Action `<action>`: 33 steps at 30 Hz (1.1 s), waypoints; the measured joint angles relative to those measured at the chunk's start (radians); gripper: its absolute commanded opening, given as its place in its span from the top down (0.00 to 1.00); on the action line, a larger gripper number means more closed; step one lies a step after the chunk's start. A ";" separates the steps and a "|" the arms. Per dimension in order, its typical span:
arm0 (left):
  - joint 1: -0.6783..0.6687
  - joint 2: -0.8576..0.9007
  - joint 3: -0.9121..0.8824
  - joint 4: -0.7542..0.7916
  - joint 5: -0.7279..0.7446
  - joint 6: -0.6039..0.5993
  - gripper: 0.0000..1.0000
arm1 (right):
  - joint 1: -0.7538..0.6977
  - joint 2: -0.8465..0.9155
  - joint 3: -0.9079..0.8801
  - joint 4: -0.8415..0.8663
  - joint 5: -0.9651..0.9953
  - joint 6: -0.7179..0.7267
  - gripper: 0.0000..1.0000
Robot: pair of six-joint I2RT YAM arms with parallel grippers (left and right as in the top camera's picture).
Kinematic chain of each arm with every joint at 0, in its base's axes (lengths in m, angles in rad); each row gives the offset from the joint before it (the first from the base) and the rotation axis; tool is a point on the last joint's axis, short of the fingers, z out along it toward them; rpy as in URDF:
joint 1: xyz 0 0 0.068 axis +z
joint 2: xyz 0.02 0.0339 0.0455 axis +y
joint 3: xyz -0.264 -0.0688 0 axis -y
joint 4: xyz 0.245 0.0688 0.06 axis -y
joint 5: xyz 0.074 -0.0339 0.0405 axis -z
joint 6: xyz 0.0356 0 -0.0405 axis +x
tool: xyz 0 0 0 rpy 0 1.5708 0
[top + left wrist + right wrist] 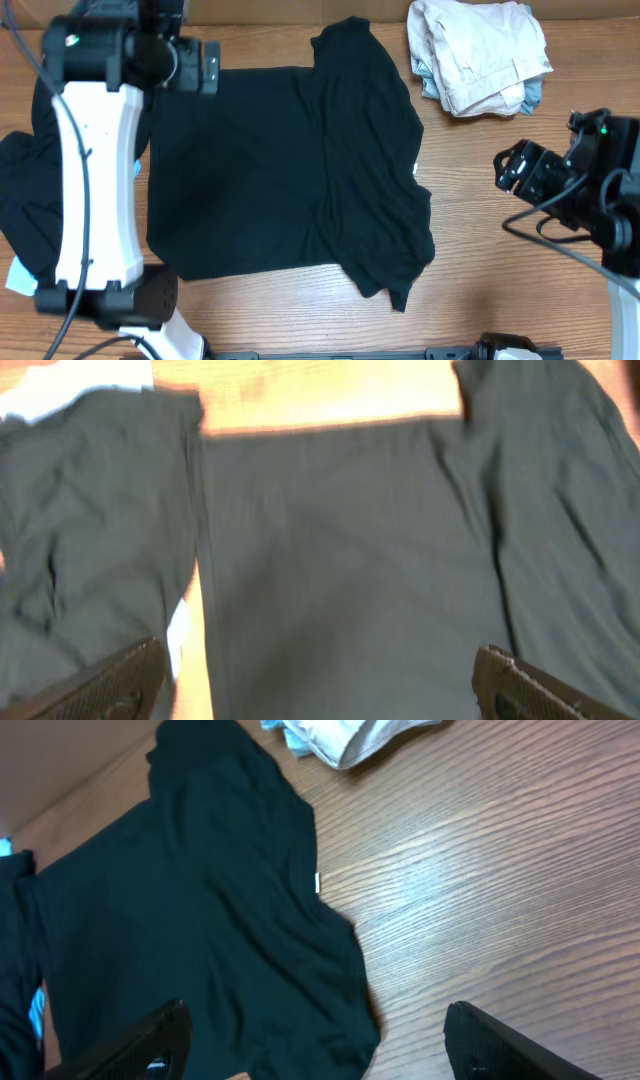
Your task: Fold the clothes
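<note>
A black shirt (280, 170) lies spread across the middle of the wooden surface (470, 290). Its right side is doubled over in rumpled folds, and a small white label (416, 168) shows at that right edge. The left gripper (205, 68) hangs over the shirt's far left corner. In the left wrist view its fingers stand wide apart at the bottom corners, with nothing between them but the flat black cloth below. The right gripper (512, 168) is over bare wood to the right of the shirt, well apart from it. It too is spread wide and holds nothing (the right wrist view shows both fingers framing the shirt's crumpled edge and the wood grain). At the far right sits a stack of cream and light blue garments (480, 55), roughly folded. To the left, partly under the left arm, lies a heap of black fabric (20, 190), just beside the spread shirt, with a bit of light blue at its near edge.
</note>
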 measured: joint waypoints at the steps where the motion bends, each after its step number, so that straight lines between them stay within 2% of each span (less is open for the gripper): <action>1: 0.000 -0.018 0.003 -0.050 0.009 -0.009 0.00 | 0.000 -0.013 0.000 -0.008 -0.001 -0.003 0.14; 5: 0.000 -0.037 0.001 -0.214 0.030 -0.033 0.00 | 0.000 -0.037 0.002 -0.035 -0.002 -0.012 0.14; 9: 0.000 -0.073 -0.094 -0.215 0.053 -0.063 0.00 | 0.000 -0.037 0.004 -0.042 -0.002 -0.022 0.13; 14: 0.000 -0.256 -0.349 -0.184 0.039 -0.137 0.00 | 0.000 -0.037 0.005 -0.045 -0.002 -0.033 0.13; 20: 0.000 -0.628 -0.787 -0.011 -0.047 -0.313 0.00 | 0.000 -0.032 0.006 -0.040 -0.001 -0.041 0.13; 24: 0.000 -0.794 -1.079 0.127 -0.169 -0.475 0.00 | 0.000 -0.015 0.008 -0.042 -0.001 -0.043 0.13; 29: 0.034 -0.840 -1.373 0.297 -0.285 -0.647 0.00 | 0.000 0.026 0.008 -0.044 -0.002 -0.044 0.13; 33: 0.114 -0.813 -1.513 0.418 -0.292 -0.700 0.03 | 0.000 0.058 0.008 -0.059 -0.001 -0.046 0.13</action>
